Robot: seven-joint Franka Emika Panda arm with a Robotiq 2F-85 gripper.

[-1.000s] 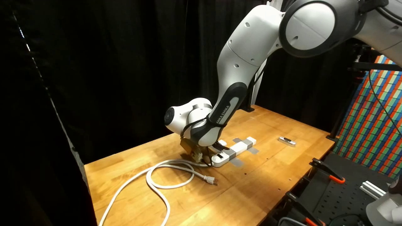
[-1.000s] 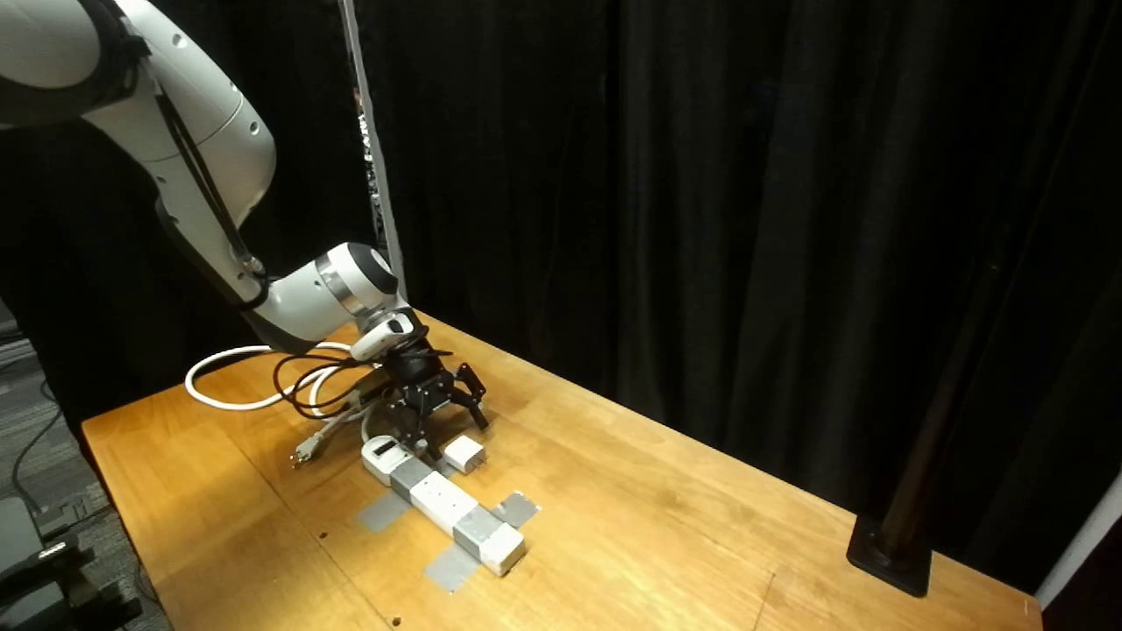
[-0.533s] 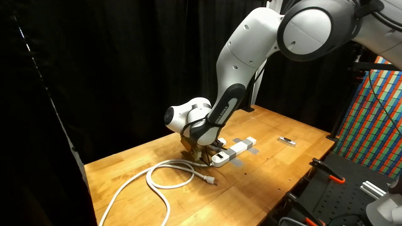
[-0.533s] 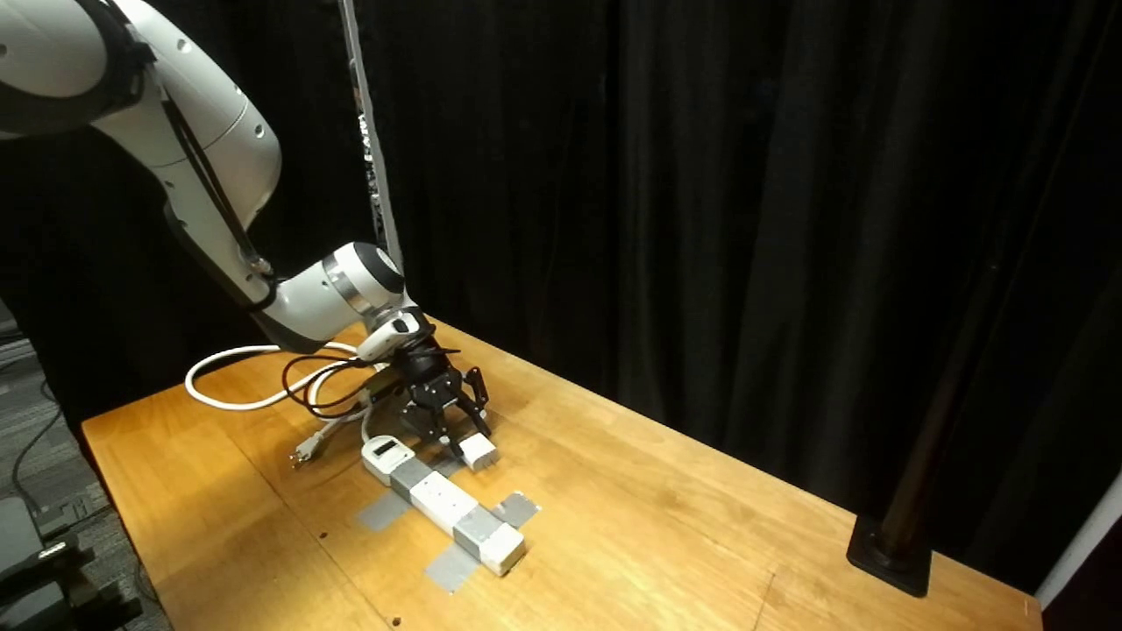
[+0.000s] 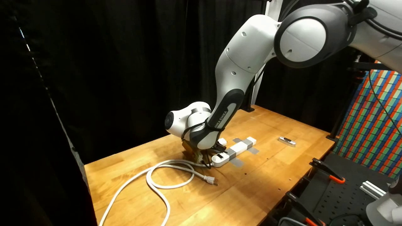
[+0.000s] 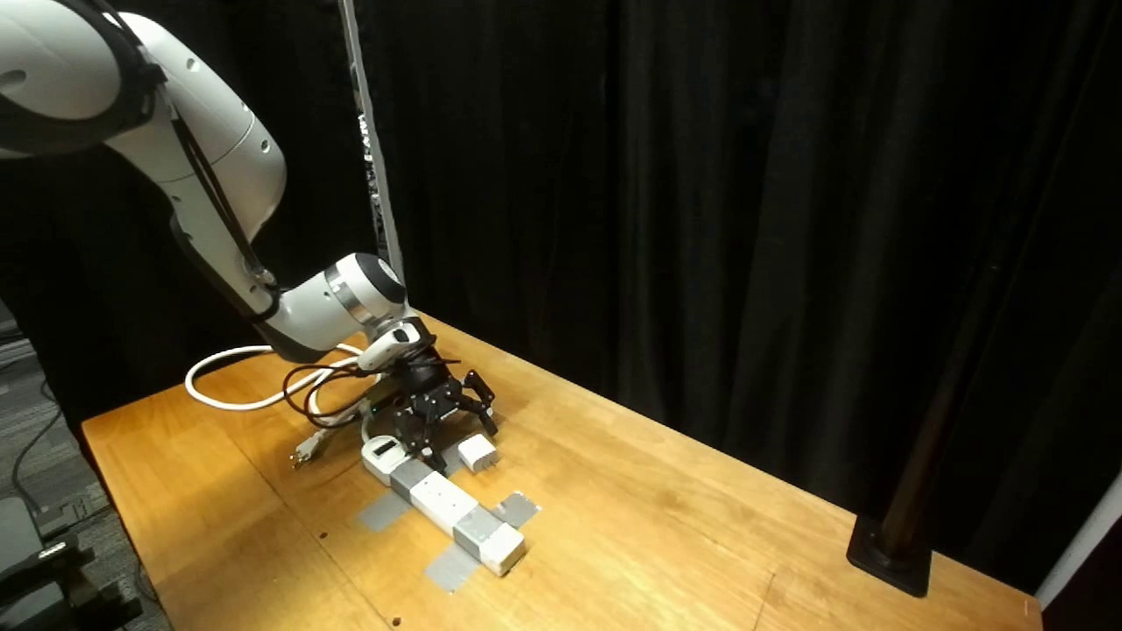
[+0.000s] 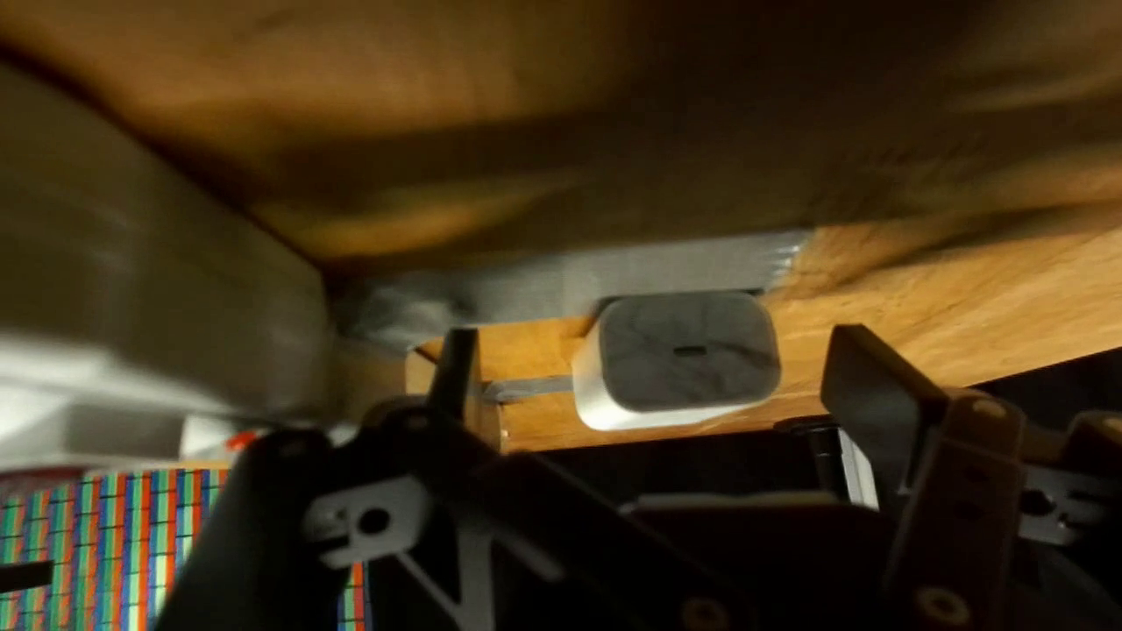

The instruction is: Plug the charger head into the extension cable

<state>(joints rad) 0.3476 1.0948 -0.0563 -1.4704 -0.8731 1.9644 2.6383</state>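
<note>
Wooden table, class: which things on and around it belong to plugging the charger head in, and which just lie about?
Belongs to the job: charger head, extension cable, grey tape across it, open hand.

Just lying about: small silver-and-dark item, pale ridged bar.

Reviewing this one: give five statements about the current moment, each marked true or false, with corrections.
1. The gripper is open. True.
2. The charger head is plugged in. False: the charger head sits unplugged beside the extension cable's socket block.
3. Grey tape crosses the extension cable's socket block. True.
4. The curtain is white. False: the curtain is black.
5. In the wrist view, the charger head shows between the gripper's fingers. True.
</note>
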